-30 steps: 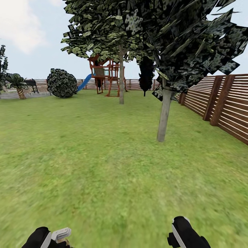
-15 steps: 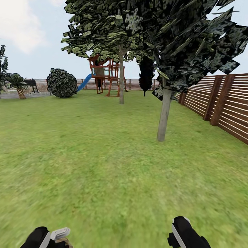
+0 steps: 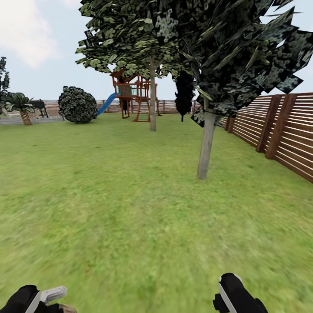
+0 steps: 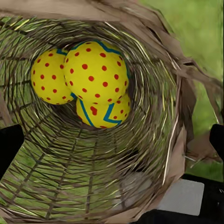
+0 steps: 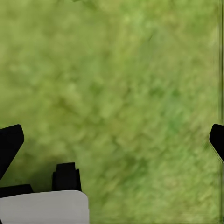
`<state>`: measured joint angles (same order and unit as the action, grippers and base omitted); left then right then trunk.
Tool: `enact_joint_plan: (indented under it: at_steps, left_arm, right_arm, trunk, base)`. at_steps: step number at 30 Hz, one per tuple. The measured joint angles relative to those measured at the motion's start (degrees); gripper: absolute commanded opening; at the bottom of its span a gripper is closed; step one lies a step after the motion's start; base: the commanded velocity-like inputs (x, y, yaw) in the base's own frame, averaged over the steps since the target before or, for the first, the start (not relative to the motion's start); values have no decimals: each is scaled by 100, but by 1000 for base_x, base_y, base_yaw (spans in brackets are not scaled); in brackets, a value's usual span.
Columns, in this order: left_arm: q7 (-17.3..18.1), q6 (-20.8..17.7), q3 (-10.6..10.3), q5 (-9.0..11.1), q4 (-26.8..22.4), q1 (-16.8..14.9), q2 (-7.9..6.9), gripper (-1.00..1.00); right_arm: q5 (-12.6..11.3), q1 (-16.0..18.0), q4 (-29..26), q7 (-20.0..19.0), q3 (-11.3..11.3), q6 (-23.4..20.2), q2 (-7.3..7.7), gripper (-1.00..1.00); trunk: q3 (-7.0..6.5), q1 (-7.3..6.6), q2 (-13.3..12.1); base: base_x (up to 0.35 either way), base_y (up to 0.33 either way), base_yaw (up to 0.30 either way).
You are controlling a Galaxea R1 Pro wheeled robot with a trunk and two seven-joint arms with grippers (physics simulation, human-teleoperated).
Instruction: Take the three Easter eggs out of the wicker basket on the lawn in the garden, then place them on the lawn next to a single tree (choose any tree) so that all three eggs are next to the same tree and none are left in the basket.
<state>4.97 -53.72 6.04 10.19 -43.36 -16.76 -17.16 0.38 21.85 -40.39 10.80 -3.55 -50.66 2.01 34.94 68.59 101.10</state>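
Left gripper (image 4: 112,140) spread open at wicker basket (image 4: 154,93) rim, three Easter eggs (image 4: 95,72) inside, carried low over lawn (image 3: 130,195). Tree (image 3: 205,145) ahead, near fence (image 3: 278,130). Right gripper (image 5: 112,140) spread wide, holding nothing.

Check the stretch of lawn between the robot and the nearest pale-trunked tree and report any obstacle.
Nothing visible stands in the way. In the head view the lawn runs open up to the tree. The fence lies off to its right. The three Easter eggs sit inside the wicker basket at the left pincer.
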Motion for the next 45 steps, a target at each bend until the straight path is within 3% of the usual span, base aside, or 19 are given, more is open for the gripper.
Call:
enact_joint_plan:
  at_steps: [7,22,36,45]
  left_arm:
    - [-1,4,-10,-5,1,0,58,100]
    - [-5,2,15,-7,-1,0,88,100]
    - [-6,2,-4,-6,-1,0,97,100]
    - [-1,2,10,1,-1,0,159,100]
  right_arm:
    - [4,0,0,0,-1,-2,35,100]
    - [12,1,1,3,-20,9,39,100]
    - [3,1,1,-1,-20,9,39,100]
    - [7,4,1,1,-20,9,39,100]
  trunk:
    - [0,0,0]
    - [0,2,0]
    - [251,309,560]
    - [252,310,561]
  base:
    - [216,-215,0]
    - [11,-12,0]
    - [0,0,0]
    - [0,0,0]
